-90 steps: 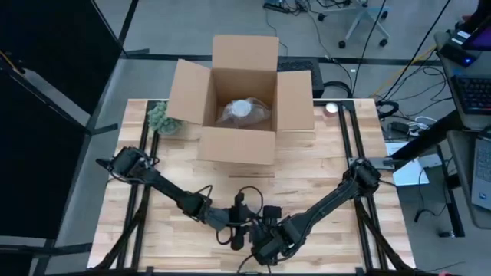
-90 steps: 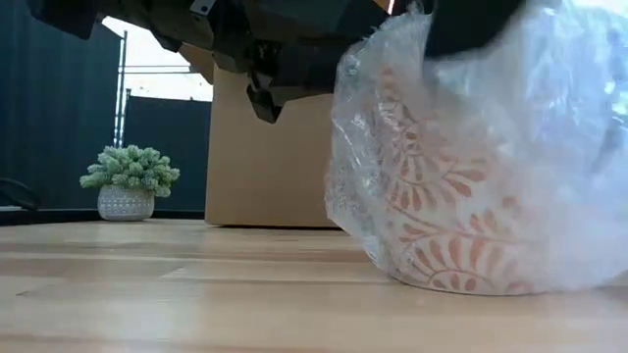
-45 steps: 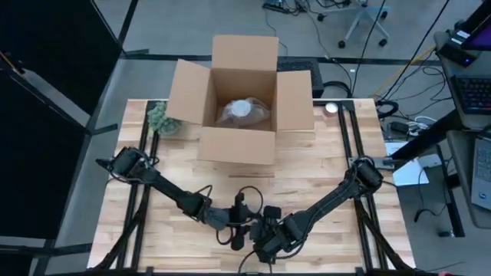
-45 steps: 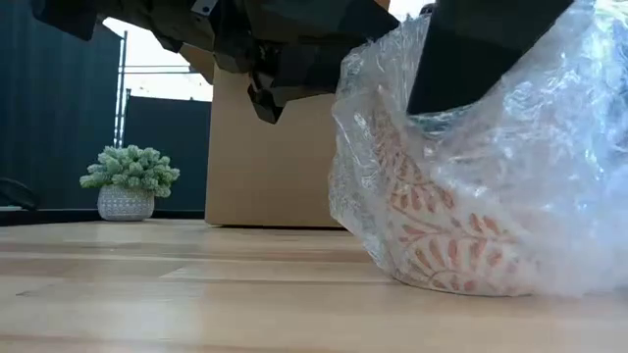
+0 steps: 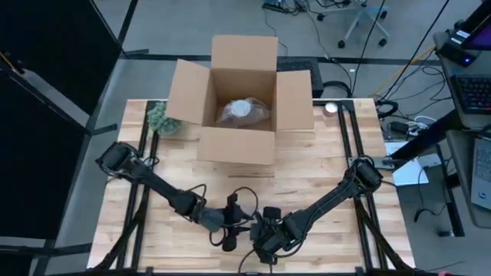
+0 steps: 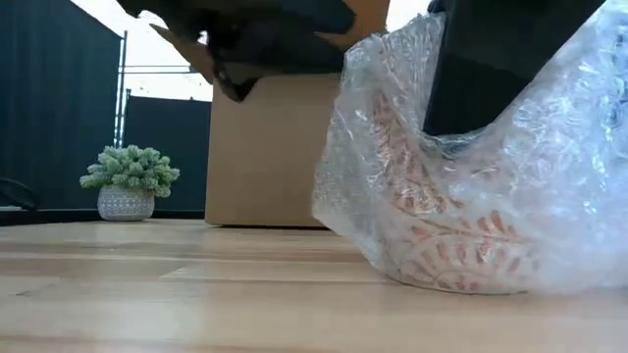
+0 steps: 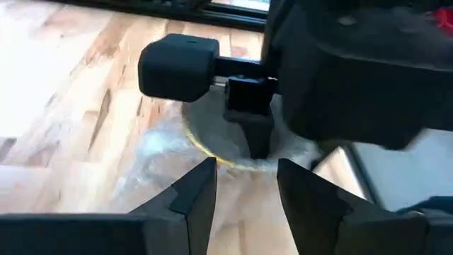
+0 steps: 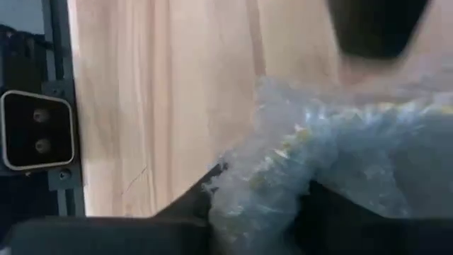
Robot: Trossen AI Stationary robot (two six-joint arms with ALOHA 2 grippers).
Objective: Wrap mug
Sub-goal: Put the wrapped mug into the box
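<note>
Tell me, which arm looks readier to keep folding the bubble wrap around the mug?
Probably the right: the right gripper is shut on the bubble wrap over the mug. The left gripper is open and empty beside it.

The mug [image 6: 461,255] was pale cream, patterned with orange-red fern-like leaves, and it showed through clear bubble wrap [image 6: 549,196] that glinted white and faintly blue. The tabletop [image 5: 322,176] was light wood in pale and honey-toned strips with darker grain streaks. The box [image 5: 239,100] was plain brown cardboard, and a clear-wrapped white bundle [image 5: 244,110] lay inside it. The plant [image 6: 130,167] was pale grey-green, in a whitish pot [image 6: 125,204] with a fine dotted pattern. Both arms were black, as were the left tool [image 7: 244,191] and the right tool [image 8: 248,212].
</note>
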